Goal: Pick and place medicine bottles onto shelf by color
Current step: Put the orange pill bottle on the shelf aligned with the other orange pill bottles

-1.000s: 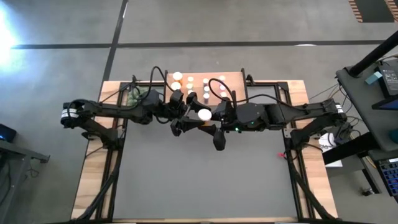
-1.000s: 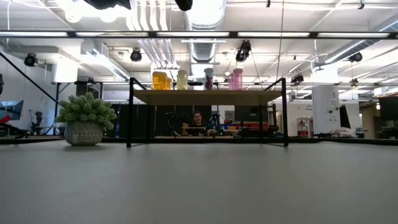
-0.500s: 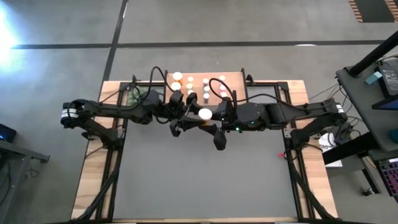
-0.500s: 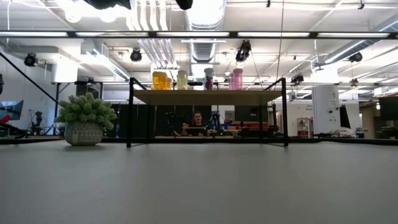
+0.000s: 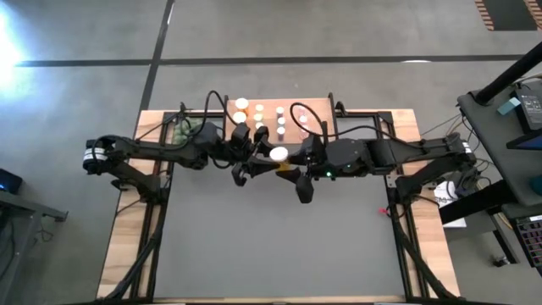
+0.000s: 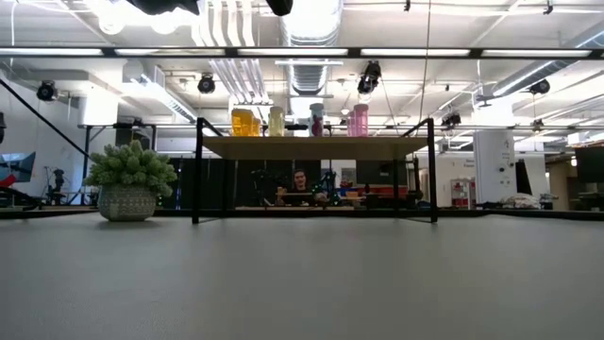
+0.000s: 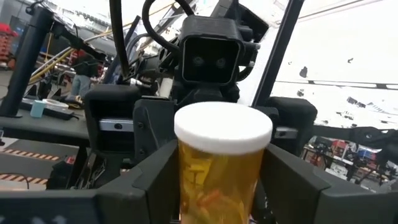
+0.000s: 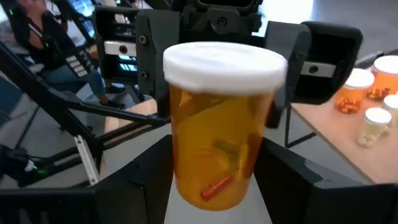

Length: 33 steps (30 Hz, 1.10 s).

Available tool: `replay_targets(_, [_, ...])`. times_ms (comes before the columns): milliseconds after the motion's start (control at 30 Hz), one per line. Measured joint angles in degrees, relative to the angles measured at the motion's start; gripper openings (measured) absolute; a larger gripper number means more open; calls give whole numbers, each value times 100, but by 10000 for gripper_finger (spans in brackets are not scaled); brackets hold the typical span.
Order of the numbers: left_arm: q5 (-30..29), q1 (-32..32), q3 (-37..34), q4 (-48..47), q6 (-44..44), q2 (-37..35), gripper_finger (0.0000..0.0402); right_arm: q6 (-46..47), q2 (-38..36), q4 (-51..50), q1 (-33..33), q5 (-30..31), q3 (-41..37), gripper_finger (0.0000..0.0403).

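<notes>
An orange medicine bottle (image 5: 279,156) with a white cap hangs upright in the air in front of the shelf (image 5: 318,110), between my two grippers. My left gripper (image 7: 217,186) comes from the table's left and is shut on it. My right gripper (image 8: 217,186) faces it from the table's right and is shut on the same bottle (image 8: 217,143). The light-wood shelf (image 6: 316,147) stands on black legs at the table's far edge. Several bottles stand on its top: orange (image 6: 243,122), yellowish (image 6: 276,120), dark (image 6: 316,119) and pink (image 6: 359,119). My left gripper pinches the bottle's orange body (image 7: 186,180) below the cap between its two fingers, coming about level from the table's left. The bottle stands upright, lifted clear of the table. My right gripper pinches the bottle's body (image 8: 181,168) by its two sides, coming about level from the table's right, opposite the left gripper. The cap (image 8: 221,62) is on top.
A green bushy plant in a pot (image 6: 130,181) stands at the far left beside the shelf. The table's grey top (image 5: 271,246) lies bare in front of the arms. A person sits in the room beyond the shelf (image 6: 299,186).
My left gripper's fingers have shut in on the orange bottle and taken hold of it, while the arm has stayed in place. My right gripper has rolled a little at the wrist with the bottle still in its fingers.
</notes>
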Motion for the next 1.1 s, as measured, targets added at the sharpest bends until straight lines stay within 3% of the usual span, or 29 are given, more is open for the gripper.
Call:
replay_targets(233, [-16, 9, 2, 31, -2, -2, 187, 334, -140, -94, 2, 46, 0, 204])
replay_targets(533, [-11, 18, 2, 40, 26, -2, 187, 327, -178, -154, 2, -46, 2, 268])
replay_targets(800, [-29, 242, 2, -4, 377, -10, 187, 717, -462, -2335, 2, -130, 928, 297])
replay_targets(933, [-145, 481, 2, -316, 644, -73, 187, 885, -478, -3358, 2, 195, 1319, 291])
replay_targets(1100, [-771, 770, 2, -1718, 825, -394, 187, 968, -534, -4604, 2, 1107, 1743, 282])
